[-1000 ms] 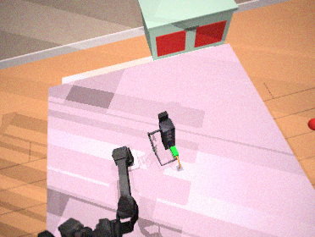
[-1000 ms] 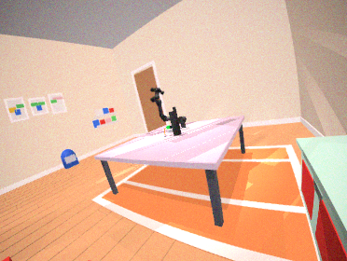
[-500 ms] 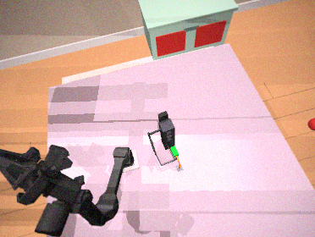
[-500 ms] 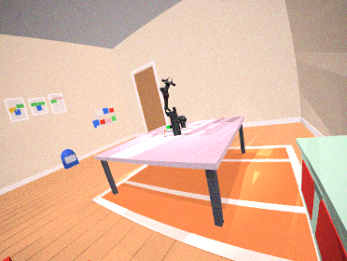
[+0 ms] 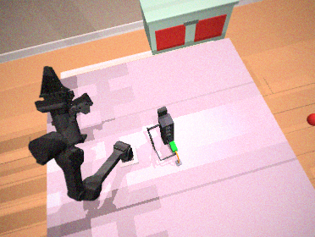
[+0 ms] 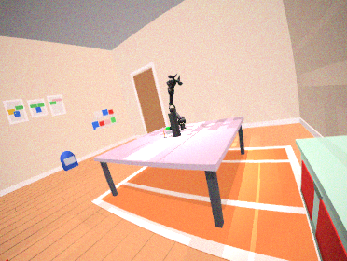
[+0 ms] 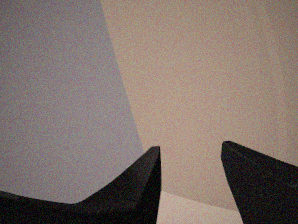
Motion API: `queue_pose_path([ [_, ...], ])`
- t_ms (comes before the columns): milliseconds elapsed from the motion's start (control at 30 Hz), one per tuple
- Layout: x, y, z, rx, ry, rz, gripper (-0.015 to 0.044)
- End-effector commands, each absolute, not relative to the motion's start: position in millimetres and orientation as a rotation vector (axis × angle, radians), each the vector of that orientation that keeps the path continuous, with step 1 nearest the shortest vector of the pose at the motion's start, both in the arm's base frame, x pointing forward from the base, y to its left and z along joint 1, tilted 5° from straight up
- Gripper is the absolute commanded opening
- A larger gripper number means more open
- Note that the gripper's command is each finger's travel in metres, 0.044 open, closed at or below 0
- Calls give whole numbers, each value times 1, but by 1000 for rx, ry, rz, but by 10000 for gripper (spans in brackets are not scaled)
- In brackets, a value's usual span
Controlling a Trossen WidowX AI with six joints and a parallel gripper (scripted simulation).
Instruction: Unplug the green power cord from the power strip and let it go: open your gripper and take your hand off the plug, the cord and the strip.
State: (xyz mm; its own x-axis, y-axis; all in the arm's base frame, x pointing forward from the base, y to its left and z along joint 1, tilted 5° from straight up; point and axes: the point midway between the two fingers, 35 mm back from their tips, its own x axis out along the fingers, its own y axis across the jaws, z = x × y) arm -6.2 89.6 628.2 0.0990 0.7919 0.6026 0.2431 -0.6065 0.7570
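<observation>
The black power strip (image 5: 166, 127) (image 6: 174, 125) stands on the pink table (image 5: 237, 190) (image 6: 140, 156). The green plug (image 5: 173, 146) (image 6: 168, 129) is against the end of the strip in the top view; whether its prongs sit in a socket cannot be told. A short orange cord (image 5: 177, 157) runs from the plug to a small grey end piece. My gripper (image 5: 68, 83) (image 6: 176, 78) (image 7: 192, 152) is raised high, well away from the plug, cord and strip. Its fingers are partly apart, with nothing between them. The wrist view shows only room surfaces beyond the fingers.
A thin dark line (image 5: 154, 144) bends around the left side of the strip. My arm's base (image 5: 124, 149) is on the table left of it. A mint cabinet with red doors (image 5: 190, 9) (image 6: 326, 154) is beyond the table, and a red ball (image 5: 312, 119) is at the right.
</observation>
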Motion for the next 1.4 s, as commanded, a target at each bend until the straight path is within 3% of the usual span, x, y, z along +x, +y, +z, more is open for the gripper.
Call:
queue_pose_path([
  [0,27,116,615,1903,928,1372,160],
  [633,201,160,517,1745,640,639,160],
  [1133,297,118,427,1618,583,154,160],
  [1367,336,67,364,1497,571,-147,160],
])
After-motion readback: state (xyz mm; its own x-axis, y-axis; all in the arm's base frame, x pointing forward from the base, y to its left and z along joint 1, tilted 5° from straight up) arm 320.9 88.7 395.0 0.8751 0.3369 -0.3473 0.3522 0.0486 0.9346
